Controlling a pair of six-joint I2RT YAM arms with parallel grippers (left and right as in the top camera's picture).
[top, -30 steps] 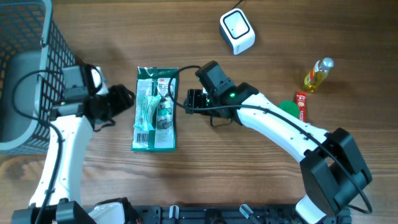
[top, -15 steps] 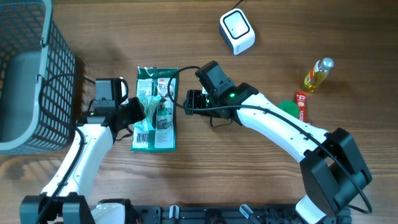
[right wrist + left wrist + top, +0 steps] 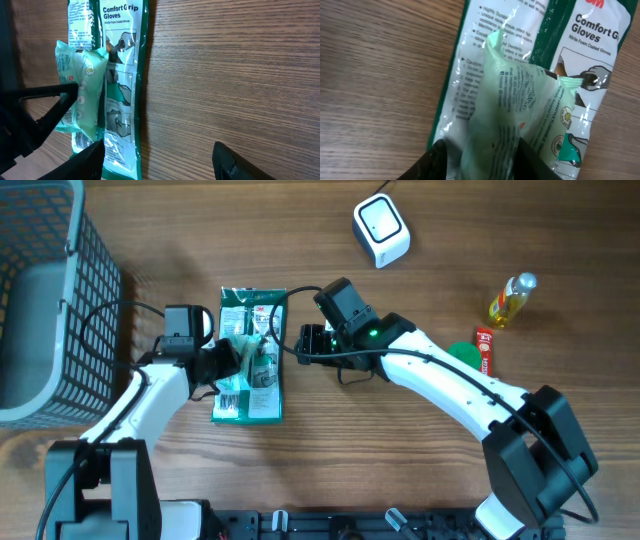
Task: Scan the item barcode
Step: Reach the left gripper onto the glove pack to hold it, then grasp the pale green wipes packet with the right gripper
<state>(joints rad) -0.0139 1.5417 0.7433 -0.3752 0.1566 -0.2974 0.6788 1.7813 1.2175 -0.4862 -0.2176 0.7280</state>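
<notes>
Where the pack (image 3: 250,370) of Comfort Grip gloves lies flat on the table (image 3: 400,480), left of the middle with its long side running away from the robot, a pale green printed fold (image 3: 510,100) stands up off its face (part of the pack or a separate pouch lying on it, I can't tell which). From the left wrist camera that fold runs down between the left gripper's (image 3: 480,162) two dark fingers (image 3: 432,160), which sit narrowly apart and pinch it. From overhead, the left gripper (image 3: 228,365) comes in over the pack's left edge. A barcode shows near the pack's lower left corner, just below that gripper. On the other side, the right gripper (image 3: 310,340) hangs just beside the pack's right edge. Its fingers (image 3: 92,155) are spread wide over bare wood, with nothing between them. Well apart from the pack, toward the far edge, a white scanner (image 3: 381,231) stands alone. Off to the right a small yellow bottle (image 3: 511,300) lies near a red packet (image 3: 484,349), with something green (image 3: 463,354) touching the packet's left side. A grey-blue plastic basket (image 3: 50,300) fills the far left corner.
</notes>
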